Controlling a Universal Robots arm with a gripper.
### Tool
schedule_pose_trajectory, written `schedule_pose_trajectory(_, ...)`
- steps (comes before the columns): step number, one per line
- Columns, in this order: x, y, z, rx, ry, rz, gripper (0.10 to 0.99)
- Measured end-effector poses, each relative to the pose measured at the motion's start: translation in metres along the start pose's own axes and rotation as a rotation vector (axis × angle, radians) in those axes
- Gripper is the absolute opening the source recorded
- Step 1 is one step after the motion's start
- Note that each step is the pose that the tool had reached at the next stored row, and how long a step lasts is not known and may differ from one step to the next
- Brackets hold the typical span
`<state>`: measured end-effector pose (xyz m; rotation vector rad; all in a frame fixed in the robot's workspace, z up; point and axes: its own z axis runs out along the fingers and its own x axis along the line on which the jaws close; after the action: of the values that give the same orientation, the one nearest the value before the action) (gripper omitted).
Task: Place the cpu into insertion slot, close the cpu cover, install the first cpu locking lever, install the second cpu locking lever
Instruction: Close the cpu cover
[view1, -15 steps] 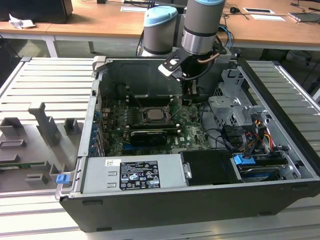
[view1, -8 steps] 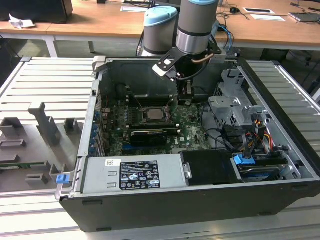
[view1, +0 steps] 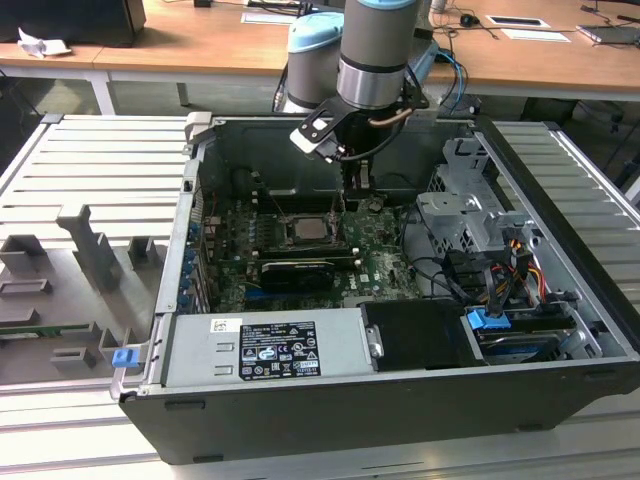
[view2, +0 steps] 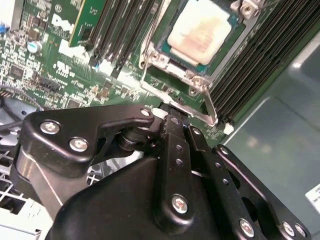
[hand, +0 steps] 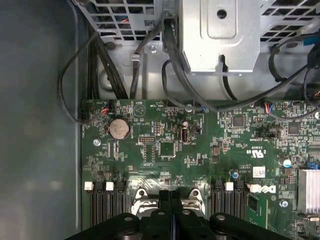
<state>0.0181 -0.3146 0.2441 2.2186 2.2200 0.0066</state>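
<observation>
Wooden desks (view1: 200, 45) run along the back, and on the ribbed metal table (view1: 90, 170) lies an open computer case (view1: 560, 200) with my arm reaching down into it. My claw (view1: 357, 190) hangs at the edge of the processor socket on the green circuit board (hand: 165, 135). In both wrist views its two fingers are pressed together with nothing between them.

The cpu (view2: 200, 32) already sits flat in its slot, tan top up. The cpu cover (view2: 159, 59) still stands open at the socket's edge as a silvery frame, so I judge only the first step done.

My fingertips are right at the raised edge of the open cpu cover, so closing it looks to be in hand. The first lever is still to be hooked. Latching it calls for a firm push down and sideways under its catch without slipping onto the board.
</observation>
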Motion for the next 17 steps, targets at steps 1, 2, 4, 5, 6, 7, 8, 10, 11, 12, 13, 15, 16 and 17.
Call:
schedule_pose_trajectory(1, 0.0000, -0.0023, 0.0002, 0.000, 0.0001, 0.000, 0.106)
schedule_pose_trajectory(2, 0.0000, -0.0050, 0.0003, 0.000, 0.0000, 0.000, 0.106)
schedule_pose_trajectory(4, 0.0000, -0.0114, 0.0011, 0.000, 0.0000, 0.000, 0.106)
schedule_pose_trajectory(5, 0.0000, -0.0145, 0.0022, 0.000, -0.0001, 0.000, 0.106)
schedule_pose_trajectory(6, 0.0000, -0.0160, 0.0034, 0.000, 0.0000, 0.000, 0.106)
schedule_pose_trajectory(7, 0.0001, -0.0176, 0.0049, 0.000, 0.0001, -0.001, 0.106)
schedule_pose_trajectory(8, 0.0000, -0.0205, 0.0073, 0.000, -0.0001, -0.001, 0.106)
schedule_pose_trajectory(10, 0.0000, -0.0239, 0.0106, 0.000, -0.0001, -0.001, 0.106)
schedule_pose_trajectory(11, 0.0000, -0.0260, 0.0119, 0.000, -0.0001, -0.001, 0.106)
schedule_pose_trajectory(12, 0.0000, -0.0279, 0.0124, 0.000, -0.0001, -0.001, 0.106)
schedule_pose_trajectory(13, 0.0000, -0.0301, 0.0126, 0.000, -0.0002, -0.001, 0.106)
schedule_pose_trajectory(15, 0.0000, -0.0362, 0.0130, 0.000, -0.0001, -0.005, 0.106)
schedule_pose_trajectory(16, 0.0000, -0.0385, 0.0132, 0.000, -0.0001, -0.007, 0.106)
schedule_pose_trajectory(17, 0.0000, -0.0405, 0.0134, 0.000, -0.0001, -0.008, 0.106)
